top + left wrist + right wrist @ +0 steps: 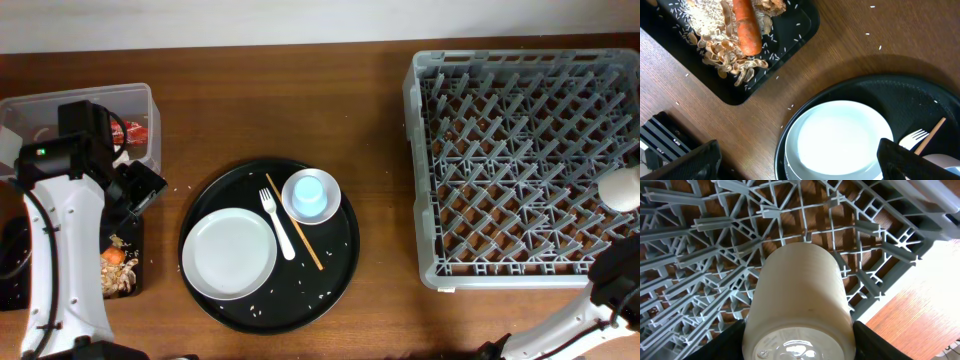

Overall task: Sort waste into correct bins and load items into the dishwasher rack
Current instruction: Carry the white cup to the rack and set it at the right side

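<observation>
My left gripper [800, 167] is open and empty, hovering to the left of the white plate [840, 140], which lies on the round black tray [330, 280]. A white fork [277, 222] and a light-blue cup [311, 192] standing in a small white bowl [296, 205] lie on the same tray. The flat black bin [790, 35] holds rice [705, 17], brown scraps [730, 55] and an orange carrot [747, 27]. The clear tub [100, 98] holds a red wrapper [137, 130]. My right gripper [800, 347] is partly open around the cream-white cup [800, 290], held over the grey rack [520, 150].
A wooden chopstick [295, 222] lies on the round tray beside the fork. Loose rice grains are scattered on the round tray and on the wooden table [380, 120]. The left arm [60, 230] covers part of the flat black bin.
</observation>
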Motion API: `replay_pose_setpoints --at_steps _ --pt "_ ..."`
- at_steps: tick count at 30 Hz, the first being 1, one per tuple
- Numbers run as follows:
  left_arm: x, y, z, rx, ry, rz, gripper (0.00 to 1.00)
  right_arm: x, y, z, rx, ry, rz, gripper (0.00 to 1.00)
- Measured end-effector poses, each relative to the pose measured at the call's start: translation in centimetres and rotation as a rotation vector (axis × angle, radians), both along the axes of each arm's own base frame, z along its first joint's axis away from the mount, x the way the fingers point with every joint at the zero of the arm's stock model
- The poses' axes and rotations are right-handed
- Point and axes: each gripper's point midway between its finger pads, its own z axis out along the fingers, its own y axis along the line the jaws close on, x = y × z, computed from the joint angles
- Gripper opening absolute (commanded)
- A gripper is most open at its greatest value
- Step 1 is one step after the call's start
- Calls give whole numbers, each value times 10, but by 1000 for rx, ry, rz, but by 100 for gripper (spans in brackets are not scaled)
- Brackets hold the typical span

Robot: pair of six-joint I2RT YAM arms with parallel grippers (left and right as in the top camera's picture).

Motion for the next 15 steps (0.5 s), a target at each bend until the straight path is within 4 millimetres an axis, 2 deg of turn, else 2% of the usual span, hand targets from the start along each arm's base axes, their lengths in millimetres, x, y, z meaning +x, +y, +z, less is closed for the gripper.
replay_pose_setpoints --at_steps 2,5,10,15 --pt "0 0 0 0 0 0 99 1 -3 0 -15 -1 -2 67" --pt "0 0 0 0 0 0 99 4 -7 1 -32 -13 2 97" --pt "0 0 0 0 0 0 99 3 -7 1 -32 -10 0 100" --pt "0 0 0 0 0 0 99 8 8 6 34 -57 12 100"
